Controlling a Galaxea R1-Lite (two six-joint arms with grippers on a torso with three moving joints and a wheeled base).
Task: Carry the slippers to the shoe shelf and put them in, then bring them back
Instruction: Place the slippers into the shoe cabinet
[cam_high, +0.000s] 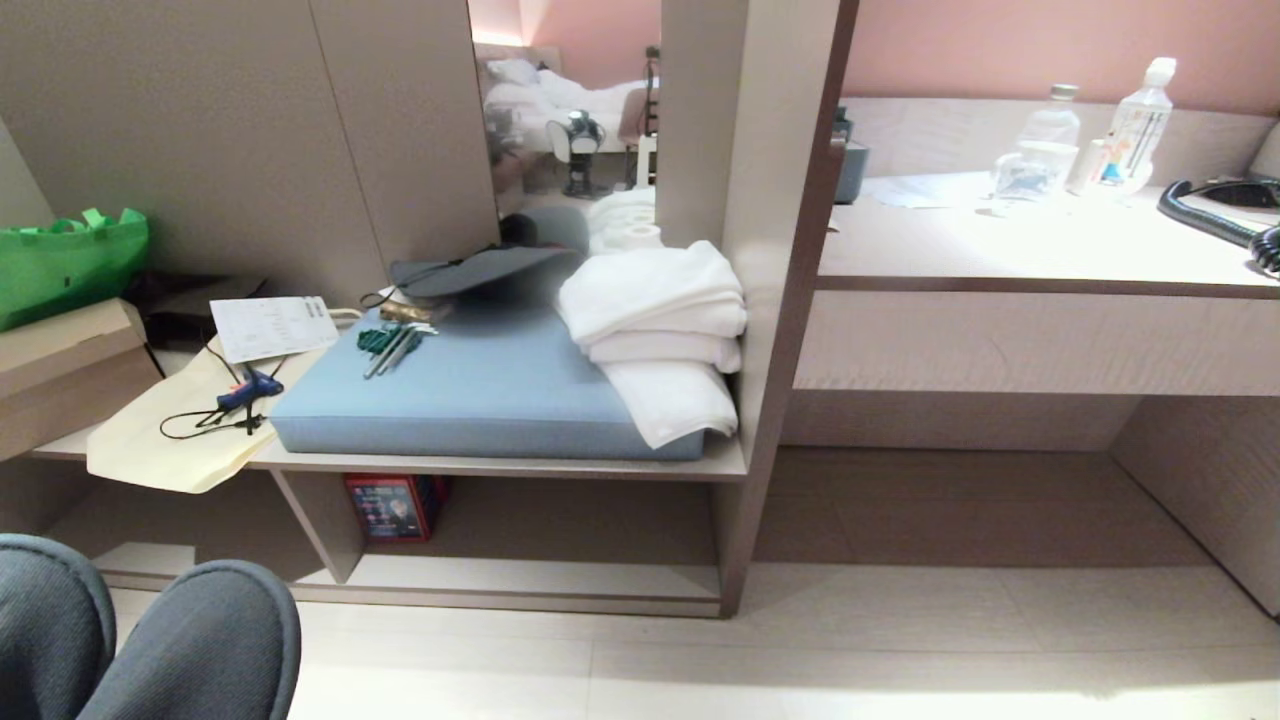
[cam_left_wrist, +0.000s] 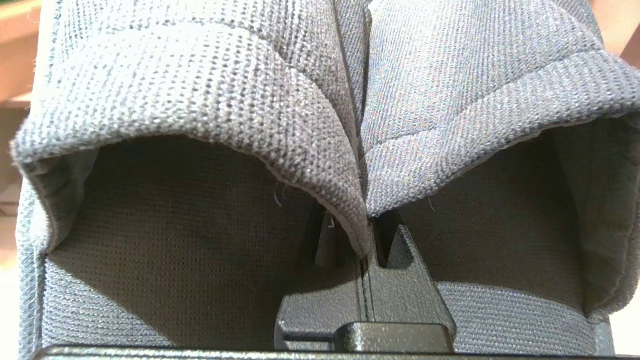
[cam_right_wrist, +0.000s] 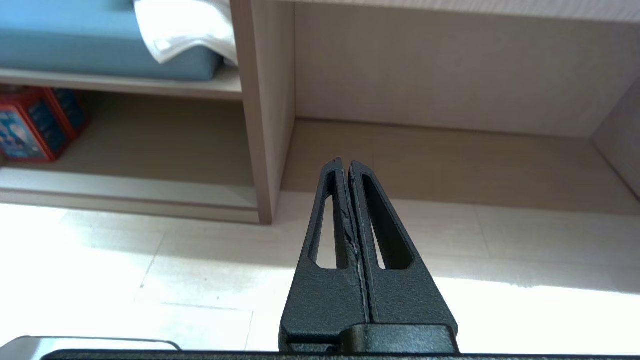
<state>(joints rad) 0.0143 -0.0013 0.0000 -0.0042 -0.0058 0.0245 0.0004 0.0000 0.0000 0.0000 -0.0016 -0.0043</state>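
Observation:
The two grey-blue slippers (cam_high: 200, 640) hang side by side at the lower left of the head view, toes pointing toward the furniture. In the left wrist view the slippers (cam_left_wrist: 200, 90) fill the picture, dark insoles showing. My left gripper (cam_left_wrist: 361, 225) is shut on their touching inner edges, its tips partly hidden by the fabric. The shoe shelf (cam_high: 520, 580) is the low cubby under the bench board, split by a vertical divider (cam_high: 322, 520), just beyond the slippers. My right gripper (cam_right_wrist: 346, 162) is shut and holds nothing, above the pale floor, facing the recess under the desk.
On the bench lie a blue cushion (cam_high: 480, 390), folded white towels (cam_high: 660, 320), a dark flat hat (cam_high: 470, 270) and a glue gun (cam_high: 248, 390). A red box (cam_high: 392, 506) stands inside the cubby. A green bag (cam_high: 70, 260) sits left; bottles (cam_high: 1135, 125) stand on the desk (cam_high: 1040, 285).

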